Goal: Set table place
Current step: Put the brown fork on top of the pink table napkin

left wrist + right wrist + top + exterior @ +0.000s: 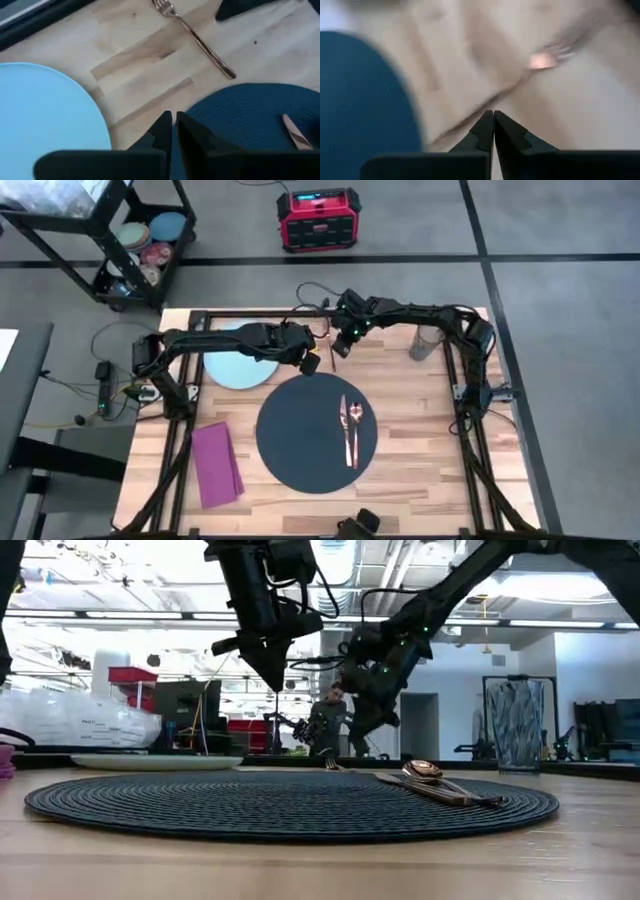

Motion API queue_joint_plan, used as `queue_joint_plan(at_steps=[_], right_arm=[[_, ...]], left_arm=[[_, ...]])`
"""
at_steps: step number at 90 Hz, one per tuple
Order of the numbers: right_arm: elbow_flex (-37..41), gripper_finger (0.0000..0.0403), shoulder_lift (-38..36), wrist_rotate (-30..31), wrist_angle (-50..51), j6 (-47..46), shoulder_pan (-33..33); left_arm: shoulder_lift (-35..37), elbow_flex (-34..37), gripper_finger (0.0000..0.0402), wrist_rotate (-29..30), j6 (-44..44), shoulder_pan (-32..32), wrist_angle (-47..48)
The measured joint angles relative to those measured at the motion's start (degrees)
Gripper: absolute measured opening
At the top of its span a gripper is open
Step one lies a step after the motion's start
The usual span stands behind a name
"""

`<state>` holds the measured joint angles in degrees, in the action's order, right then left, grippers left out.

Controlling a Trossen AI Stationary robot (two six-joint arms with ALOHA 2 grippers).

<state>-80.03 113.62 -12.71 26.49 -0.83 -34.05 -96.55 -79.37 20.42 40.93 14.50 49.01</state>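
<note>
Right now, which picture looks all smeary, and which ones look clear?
The right wrist view is smeared: the fork and mat streak. The left wrist view is crisp: fork, plate. The low view is backlit by bright ceiling lights, so the arms look like silhouettes.

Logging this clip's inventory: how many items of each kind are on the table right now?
Mat: 1
Plate: 1
Napkin: 1
Tumbler: 1
Cutlery: 3 (a fork on the bare wood, two pieces on the mat)
Total: 7
</note>
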Motion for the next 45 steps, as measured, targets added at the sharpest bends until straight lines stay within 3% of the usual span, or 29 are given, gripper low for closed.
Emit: queue_joint_plan(at_steps=[5, 16, 45], right_arm=[[0.02, 0.0, 0.84, 1.14, 0.22, 0.03, -1.25], [0.17, 0.0, 3.08, -2.67, 1.26, -0.56, -3.8], [0.11, 0.0, 3.87, -5.22, -2.27, -0.6, -1.64]], left_arm=[[-0.02, 0.0, 0.0008, 0.0, 0.43, 0.11, 0.07], [-0.02, 0.02, 0.0008, 0.07, 0.51, -0.27, 0.08], [-0.04, 0.04, 0.0008, -0.11, 0.77, -0.44, 0.0]])
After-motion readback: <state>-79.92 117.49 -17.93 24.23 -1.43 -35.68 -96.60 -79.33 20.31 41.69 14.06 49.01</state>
